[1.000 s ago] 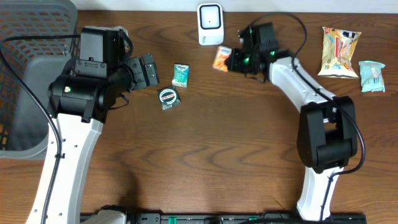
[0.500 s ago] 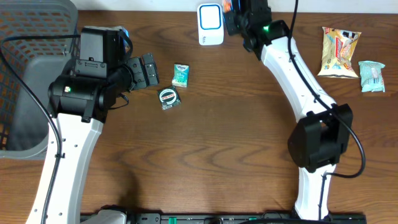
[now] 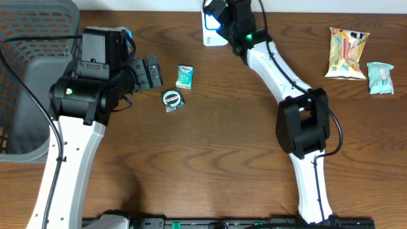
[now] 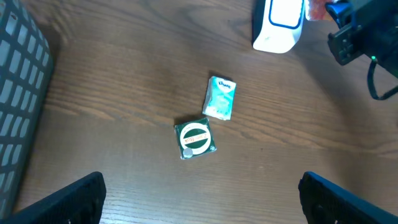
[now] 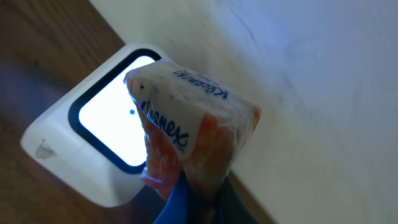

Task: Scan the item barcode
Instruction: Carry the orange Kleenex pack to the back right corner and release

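Note:
My right gripper [image 5: 205, 193] is shut on an orange and white Kleenex tissue pack [image 5: 193, 124]. It holds the pack close over the lit window of the white barcode scanner [image 5: 56, 155] at the table's back edge. From overhead the right gripper [image 3: 224, 13] covers part of the scanner [image 3: 208, 37], and the pack itself is hidden there. The left wrist view shows the scanner [image 4: 278, 25] with the orange pack [image 4: 317, 9] just right of it. My left gripper [image 3: 151, 71] hangs open over the table's left side, and nothing lies between its fingers [image 4: 68, 199].
A small green tissue pack [image 3: 185, 77] and a packet with a round green label [image 3: 172, 100] lie left of centre. A grey mesh basket [image 3: 25, 76] stands at the far left. A snack bag [image 3: 346, 53] and a teal packet [image 3: 380, 77] lie at the back right.
My right arm has swung left and toward the back edge, carrying the tissue pack from right of the scanner to over its window. The left arm has not moved.

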Robot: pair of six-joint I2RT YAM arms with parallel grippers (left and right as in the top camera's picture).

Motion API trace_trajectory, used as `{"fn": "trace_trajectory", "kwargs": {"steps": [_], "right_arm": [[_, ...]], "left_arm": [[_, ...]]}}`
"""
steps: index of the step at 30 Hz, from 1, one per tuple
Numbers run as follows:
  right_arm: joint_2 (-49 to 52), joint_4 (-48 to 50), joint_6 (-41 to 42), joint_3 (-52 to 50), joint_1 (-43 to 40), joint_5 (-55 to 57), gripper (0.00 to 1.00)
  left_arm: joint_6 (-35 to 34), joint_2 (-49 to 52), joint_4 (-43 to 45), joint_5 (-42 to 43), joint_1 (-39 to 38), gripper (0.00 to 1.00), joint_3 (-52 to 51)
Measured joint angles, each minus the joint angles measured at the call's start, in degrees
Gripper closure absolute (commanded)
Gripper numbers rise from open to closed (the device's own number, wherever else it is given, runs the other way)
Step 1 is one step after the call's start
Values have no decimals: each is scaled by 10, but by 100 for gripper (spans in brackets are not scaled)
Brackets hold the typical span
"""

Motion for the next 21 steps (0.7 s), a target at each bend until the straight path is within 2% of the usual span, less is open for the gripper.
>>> {"fn": "trace_trajectory", "kwargs": {"steps": [3, 12, 21], "right_arm": [[1, 2, -44, 0, 6, 11, 99], [1, -3, -89, 0, 6, 19, 99], [1, -3, -85, 0, 3, 36, 99]], "left_arm": [[0, 0, 0, 0, 0, 2, 0], [0, 0, 0, 0, 0, 2, 0], [0, 0, 0, 0, 0, 2, 0]]}}
